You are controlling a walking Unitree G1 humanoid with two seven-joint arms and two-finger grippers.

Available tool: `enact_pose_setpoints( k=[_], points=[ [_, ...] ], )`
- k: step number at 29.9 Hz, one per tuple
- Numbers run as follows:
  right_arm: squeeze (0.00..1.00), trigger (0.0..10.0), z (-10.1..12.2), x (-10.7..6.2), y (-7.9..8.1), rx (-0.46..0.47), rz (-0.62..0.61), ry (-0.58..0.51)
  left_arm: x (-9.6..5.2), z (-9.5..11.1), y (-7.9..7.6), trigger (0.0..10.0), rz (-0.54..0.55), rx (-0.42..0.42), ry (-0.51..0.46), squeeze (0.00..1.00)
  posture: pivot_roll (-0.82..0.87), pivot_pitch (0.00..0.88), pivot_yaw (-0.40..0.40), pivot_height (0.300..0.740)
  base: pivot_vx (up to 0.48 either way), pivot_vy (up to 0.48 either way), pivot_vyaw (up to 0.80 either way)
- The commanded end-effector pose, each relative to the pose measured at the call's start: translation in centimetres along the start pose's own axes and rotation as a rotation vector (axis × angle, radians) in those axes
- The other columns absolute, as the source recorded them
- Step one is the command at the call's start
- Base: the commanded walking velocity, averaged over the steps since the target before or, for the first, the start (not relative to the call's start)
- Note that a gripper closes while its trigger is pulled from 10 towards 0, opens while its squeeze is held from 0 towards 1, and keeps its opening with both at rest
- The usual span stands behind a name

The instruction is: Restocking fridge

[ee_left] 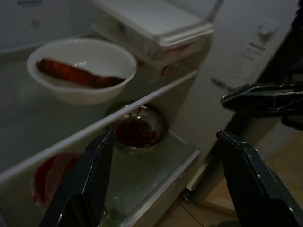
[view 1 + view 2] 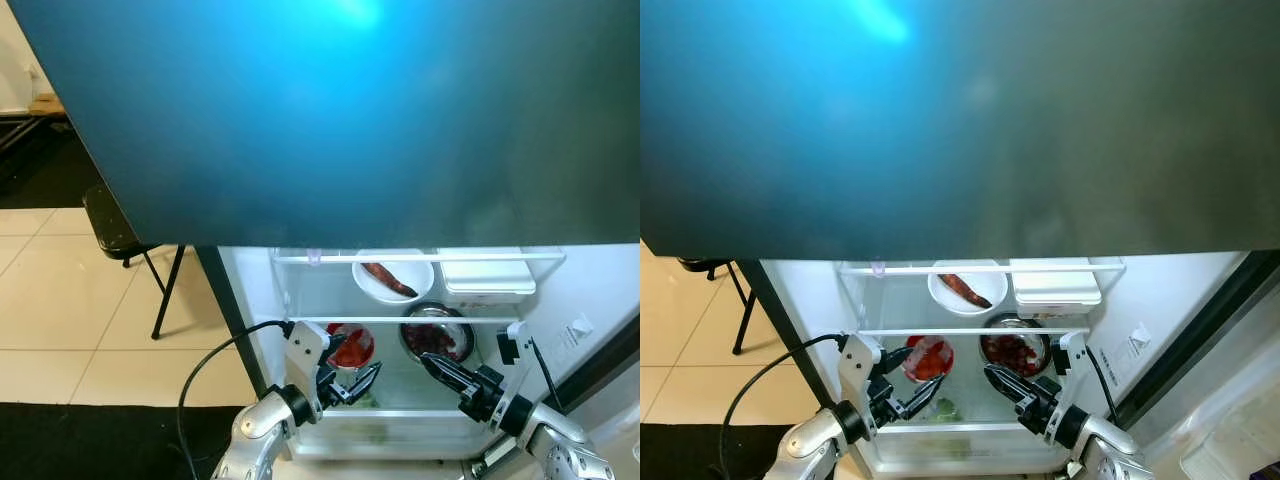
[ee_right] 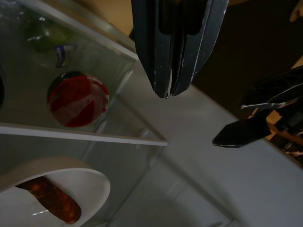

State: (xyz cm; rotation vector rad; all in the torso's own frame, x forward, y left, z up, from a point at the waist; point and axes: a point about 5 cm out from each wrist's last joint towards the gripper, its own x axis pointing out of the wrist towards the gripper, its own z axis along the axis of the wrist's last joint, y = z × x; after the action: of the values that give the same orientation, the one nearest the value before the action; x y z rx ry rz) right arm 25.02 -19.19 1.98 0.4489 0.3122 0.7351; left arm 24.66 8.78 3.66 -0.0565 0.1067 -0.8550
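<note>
The fridge stands open below me. On its upper glass shelf (image 2: 420, 258) sit a white bowl (image 2: 392, 275) holding a long reddish piece of food and a white lidded box (image 2: 485, 275). The shelf under it carries a film-covered bowl of red food (image 2: 352, 347) and a metal bowl (image 2: 437, 338) of dark red food. Greens (image 2: 943, 408) lie in the bottom drawer. My left gripper (image 2: 358, 385) hangs open in front of the red bowl, nothing between its fingers. My right gripper (image 2: 430, 363) is shut and empty, pointing at the metal bowl.
The fridge's dark teal top (image 2: 330, 110) covers the upper half of the head views. A black stool (image 2: 115, 225) stands on the tiled floor to the left. A black cable (image 2: 210, 360) loops from my left arm. The inner right wall (image 2: 1140, 340) carries a control label.
</note>
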Motion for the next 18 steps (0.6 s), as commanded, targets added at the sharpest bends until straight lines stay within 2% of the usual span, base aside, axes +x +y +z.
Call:
enact_pose_setpoints(
  k=[1, 9, 18],
  points=[
    [0.00, 10.0, -0.1, -0.2, -0.1, 0.010, -0.008, -0.008, -0.3, -0.4, 0.0, 10.0, -0.014, 0.009, 0.025, 0.00, -0.03, 0.000, -0.016, 0.671, 0.000, 0.000, 0.00],
    [0.00, 10.0, -0.5, -1.3, -0.8, 0.032, -0.043, -0.008, -0.4, -0.5, -0.7, 10.0, -0.082, 0.026, 0.046, 0.00, -0.03, 0.000, -0.015, 0.709, 0.000, 0.000, 0.00],
    [0.00, 10.0, -1.4, -2.3, -1.5, 0.061, -0.104, 0.011, -0.6, -1.3, -0.9, 10.0, -0.097, 0.035, 0.089, 0.00, -0.03, 0.000, -0.014, 0.740, 0.000, 0.000, 0.00]
  ],
)
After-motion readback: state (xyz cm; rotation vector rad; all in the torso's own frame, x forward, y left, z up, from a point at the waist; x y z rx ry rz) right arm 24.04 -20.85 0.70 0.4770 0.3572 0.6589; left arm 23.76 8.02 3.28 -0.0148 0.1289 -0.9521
